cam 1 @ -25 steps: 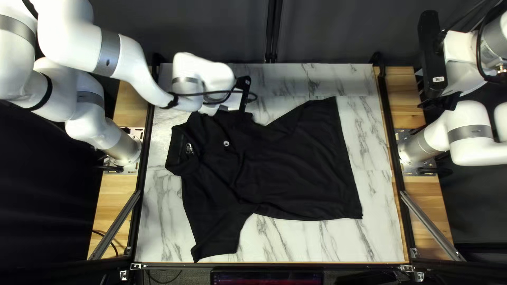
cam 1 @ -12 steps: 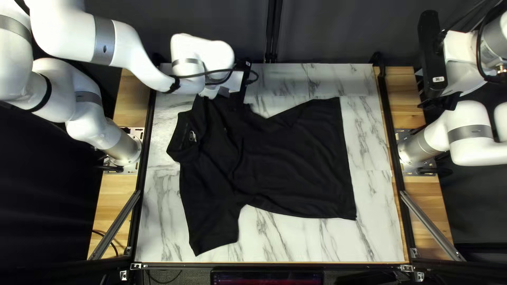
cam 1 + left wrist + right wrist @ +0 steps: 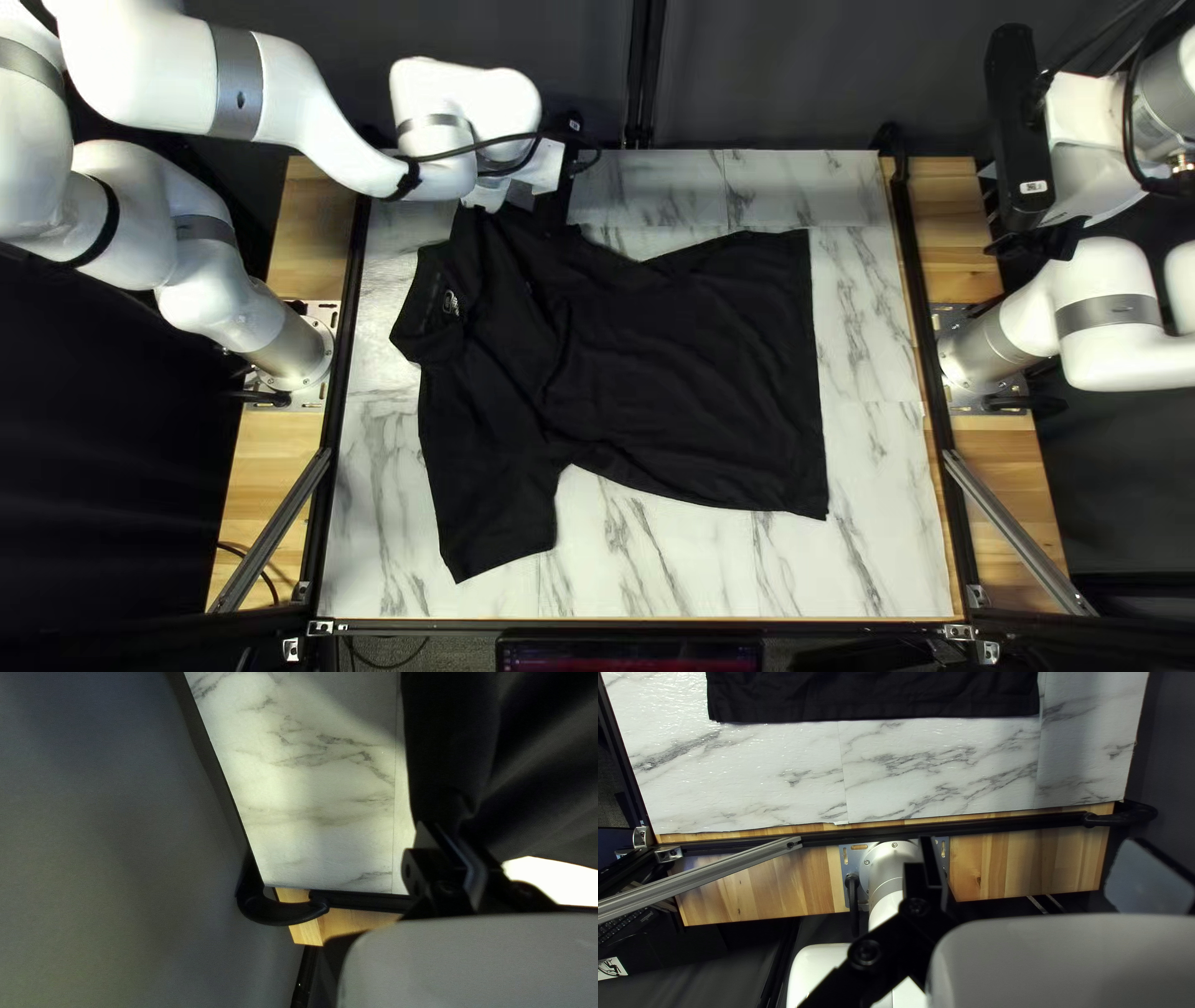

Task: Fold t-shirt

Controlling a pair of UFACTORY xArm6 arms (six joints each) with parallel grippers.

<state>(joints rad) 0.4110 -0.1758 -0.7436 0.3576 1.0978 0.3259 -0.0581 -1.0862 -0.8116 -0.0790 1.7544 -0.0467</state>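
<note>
1. The t-shirt (image 3: 685, 386) is found spread on the table (image 3: 884, 560), with its collar (image 3: 427, 311) at the left of the top left view and its hem (image 3: 819, 398) toward the right. No finished fold is seen.
2. At the left gripper (image 3: 446, 839), the fingers are drawn close together and a pinch of black cloth is gripped between them. By position, this is judged to be the far sleeve or shoulder.
3. At the right gripper (image 3: 1030, 852), the fingers are set wide apart with nothing held. It stands beyond the table's right edge, well apart from the hem.
4. The step in hand is judged to be the placing and straightening of the garment, ahead of the first fold.
5. A low, slow pull is advised. The body lies slantwise, and slack is noted below the collar; a hard tug could drag the whole garment toward the curtain (image 3: 747, 75) instead of levelling it.
6. The pinch should be kept firm until the far sleeve is laid flat, then released close to the surface, so that no bunching is left.
7. Clearance should be kept from the black hook (image 3: 280, 913) at the table's corner, where loose cloth could be snagged.
8. The near sleeve (image 3: 498, 529) should be checked for twisting before any fold is begun.
</note>
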